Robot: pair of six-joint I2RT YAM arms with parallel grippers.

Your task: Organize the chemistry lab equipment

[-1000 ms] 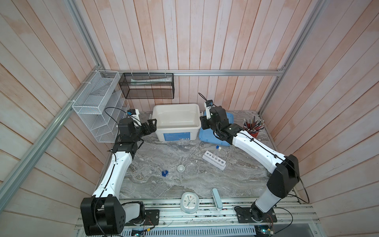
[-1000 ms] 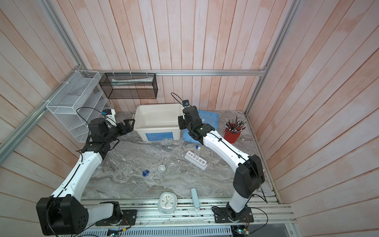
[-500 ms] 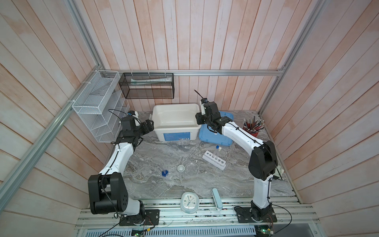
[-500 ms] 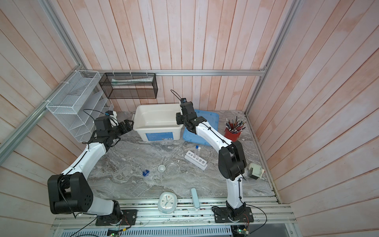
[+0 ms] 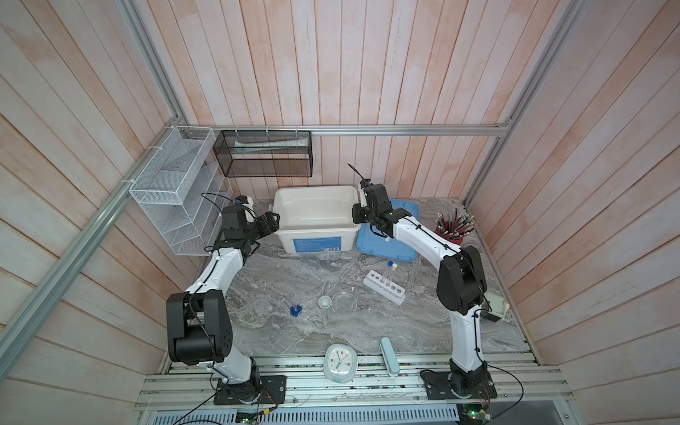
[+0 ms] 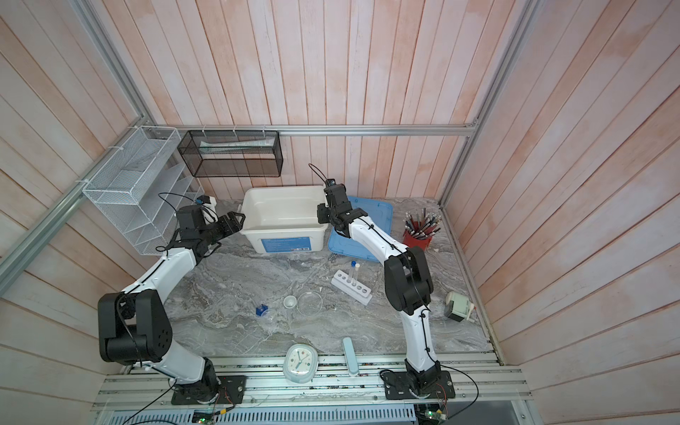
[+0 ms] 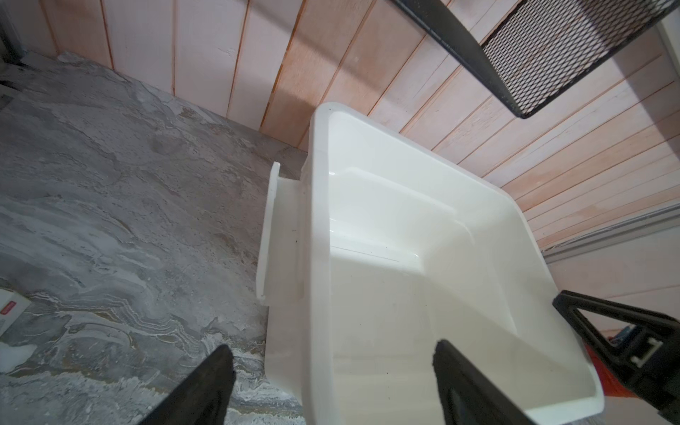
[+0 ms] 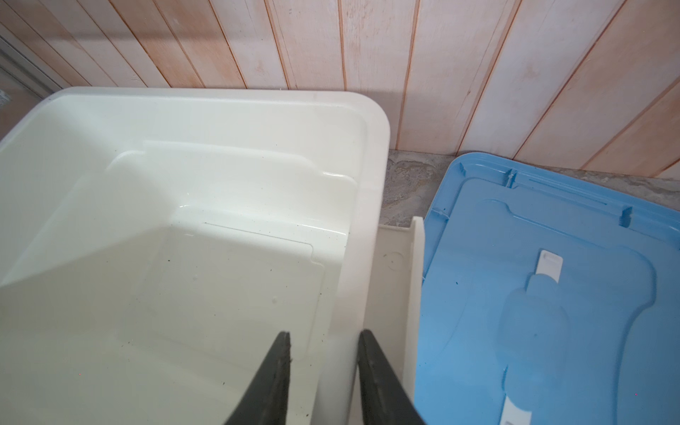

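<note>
White bin [image 5: 316,233] looks light, stiff, slick; grab by end rims: L gripper [image 7: 331,346] wide at one end, R gripper [image 8: 323,333] narrow astride rim, clamp unclear.

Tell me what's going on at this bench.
Both arms are at the open white bin, one at each end. The left gripper is open, its jaws straddling the bin's left rim. The right gripper has its jaws close on either side of the right rim; whether they pinch it is unclear. The blue lid lies beside the bin. Nothing is packed yet: the rack with two tubes, petri dish, small white dish and blue-based vessel sit out on the table.
</note>
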